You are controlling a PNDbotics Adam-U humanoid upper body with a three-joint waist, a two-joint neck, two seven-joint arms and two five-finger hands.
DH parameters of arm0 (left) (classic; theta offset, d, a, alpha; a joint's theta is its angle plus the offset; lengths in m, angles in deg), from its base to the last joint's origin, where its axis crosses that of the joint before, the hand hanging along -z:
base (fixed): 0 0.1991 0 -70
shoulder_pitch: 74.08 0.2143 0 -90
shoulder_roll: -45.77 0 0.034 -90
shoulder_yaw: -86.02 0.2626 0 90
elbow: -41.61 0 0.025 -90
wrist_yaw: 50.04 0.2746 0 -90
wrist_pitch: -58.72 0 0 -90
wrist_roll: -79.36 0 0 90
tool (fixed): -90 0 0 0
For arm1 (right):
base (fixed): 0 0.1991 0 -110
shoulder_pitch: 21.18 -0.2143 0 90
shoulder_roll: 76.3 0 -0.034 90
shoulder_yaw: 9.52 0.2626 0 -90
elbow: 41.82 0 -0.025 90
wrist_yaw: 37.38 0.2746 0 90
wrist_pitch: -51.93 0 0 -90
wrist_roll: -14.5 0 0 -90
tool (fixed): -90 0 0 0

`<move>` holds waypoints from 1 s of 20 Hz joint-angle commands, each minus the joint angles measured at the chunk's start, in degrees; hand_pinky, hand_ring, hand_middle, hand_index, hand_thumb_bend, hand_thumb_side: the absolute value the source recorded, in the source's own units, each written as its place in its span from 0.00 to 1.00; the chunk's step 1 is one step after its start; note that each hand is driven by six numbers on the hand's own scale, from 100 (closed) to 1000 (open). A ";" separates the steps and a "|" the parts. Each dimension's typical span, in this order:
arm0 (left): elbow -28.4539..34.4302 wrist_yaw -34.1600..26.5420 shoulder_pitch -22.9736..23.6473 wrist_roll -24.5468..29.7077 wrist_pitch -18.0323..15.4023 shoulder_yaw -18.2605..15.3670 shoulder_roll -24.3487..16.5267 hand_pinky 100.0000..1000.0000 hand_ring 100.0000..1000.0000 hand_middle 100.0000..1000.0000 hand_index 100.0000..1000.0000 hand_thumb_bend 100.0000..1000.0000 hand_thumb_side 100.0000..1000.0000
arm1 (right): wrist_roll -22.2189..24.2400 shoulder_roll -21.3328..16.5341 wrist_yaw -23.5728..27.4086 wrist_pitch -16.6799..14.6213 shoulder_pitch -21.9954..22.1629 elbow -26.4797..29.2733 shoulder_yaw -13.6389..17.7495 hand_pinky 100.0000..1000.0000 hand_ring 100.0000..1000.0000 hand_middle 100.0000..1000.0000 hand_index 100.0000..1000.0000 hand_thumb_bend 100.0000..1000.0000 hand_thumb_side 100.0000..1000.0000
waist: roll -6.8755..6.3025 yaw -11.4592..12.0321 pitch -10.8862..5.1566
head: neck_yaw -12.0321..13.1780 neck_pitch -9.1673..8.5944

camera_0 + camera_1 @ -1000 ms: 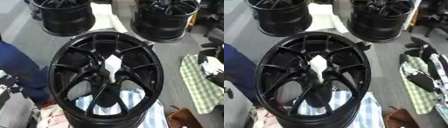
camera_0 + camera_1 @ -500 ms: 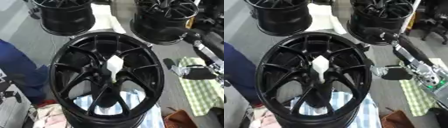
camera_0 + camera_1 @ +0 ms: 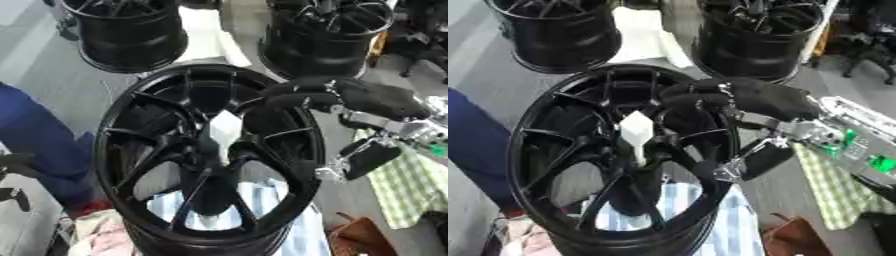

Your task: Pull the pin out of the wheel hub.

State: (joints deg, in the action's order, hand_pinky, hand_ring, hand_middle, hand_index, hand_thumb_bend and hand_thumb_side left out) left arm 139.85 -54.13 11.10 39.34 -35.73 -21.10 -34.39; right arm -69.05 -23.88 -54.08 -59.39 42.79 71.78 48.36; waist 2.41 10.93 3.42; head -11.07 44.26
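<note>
the right hand [image 3: 767,100] reaches over the wheel hub [image 3: 623,160], close to the white pin [image 3: 636,132] in its centre. its fingers [image 3: 689,95] are bent but hold nothing.

Right hand [image 3: 759,97]: a rounded black shell is seen over the back, with black fingers [image 3: 684,92] extending from it. A black thumb [image 3: 750,160] is jointed in bright silver metal. Right forearm [image 3: 855,135]: a silver-grey metal frame is shown behind the wrist, marked by small green parts and fitted with dark fasteners along its length.
</note>
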 commanded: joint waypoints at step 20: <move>1.50 -0.51 -2.27 0.06 -0.03 -0.36 -0.48 0.38 1.00 0.61 0.87 0.00 0.77 | 20.64 13.11 13.34 18.03 -16.28 -11.25 -4.18 0.86 0.88 0.86 0.95 0.23 0.21 | -0.12 2.67 1.34 | -3.21 -0.14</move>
State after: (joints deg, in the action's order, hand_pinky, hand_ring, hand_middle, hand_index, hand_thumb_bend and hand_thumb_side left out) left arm 140.21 -54.49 9.38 39.35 -35.71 -21.15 -34.30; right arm -49.62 -9.90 -41.42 -41.84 27.28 60.35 42.98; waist 2.58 13.68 5.29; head -14.23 44.26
